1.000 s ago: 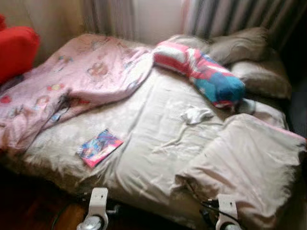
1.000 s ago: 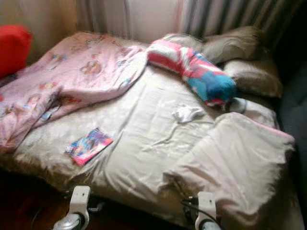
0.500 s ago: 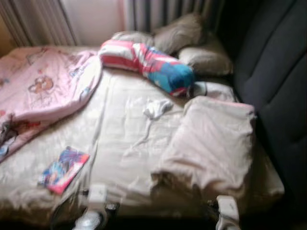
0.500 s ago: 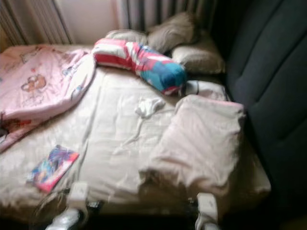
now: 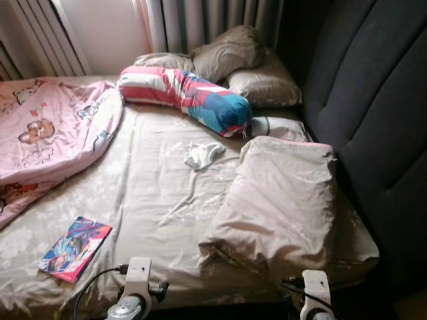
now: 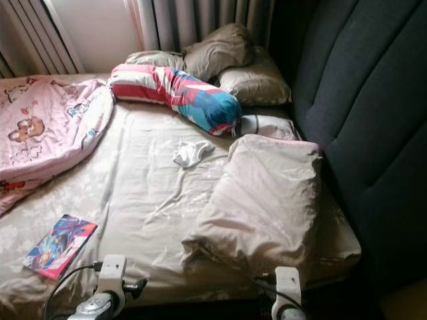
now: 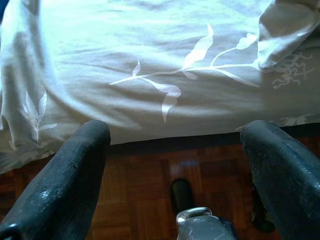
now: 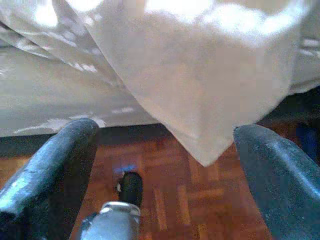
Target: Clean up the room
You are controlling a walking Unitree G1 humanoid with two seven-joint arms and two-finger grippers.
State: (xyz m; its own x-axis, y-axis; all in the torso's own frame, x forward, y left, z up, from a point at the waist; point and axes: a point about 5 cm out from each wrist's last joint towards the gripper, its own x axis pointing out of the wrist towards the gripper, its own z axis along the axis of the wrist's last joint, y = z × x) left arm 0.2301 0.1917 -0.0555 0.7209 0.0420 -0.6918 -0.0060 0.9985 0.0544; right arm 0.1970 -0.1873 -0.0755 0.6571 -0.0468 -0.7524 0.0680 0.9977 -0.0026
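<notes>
Head views: bed (image 5: pixel 167 200) w/ beige leaf-print sheet in front of me. Colourful book (image 5: pixel 75 248) lies flat at approx 8 o'clock near the bed's front edge. Small white cloth (image 5: pixel 202 155), crumpled, sits mid-bed, just below the striped red/blue bolster (image 5: pixel 187 97) at 12. Pink blanket (image 5: pixel 47 133) bunched at 10 o'clock. Big beige pillow (image 5: pixel 280 200) at 3–4 o'clock, beside the dark headboard (image 5: pixel 373 113); more tan pillows (image 5: pixel 247 67) at 1 o'clock. My wrists show at 6, low against the bed edge.

L wrist view: my left end effector (image 7: pixel 175 165) is open, fingers (image 7: pixel 70 180) spread wide, nothing between them. It points at the sheet's hanging edge over wood parquet floor (image 7: pixel 150 190).

R wrist view: my right end effector (image 8: pixel 165 170) also open and empty, fingers (image 8: pixel 50 170) apart. A corner of the beige pillow hangs down ahead of it, above the same floor.
</notes>
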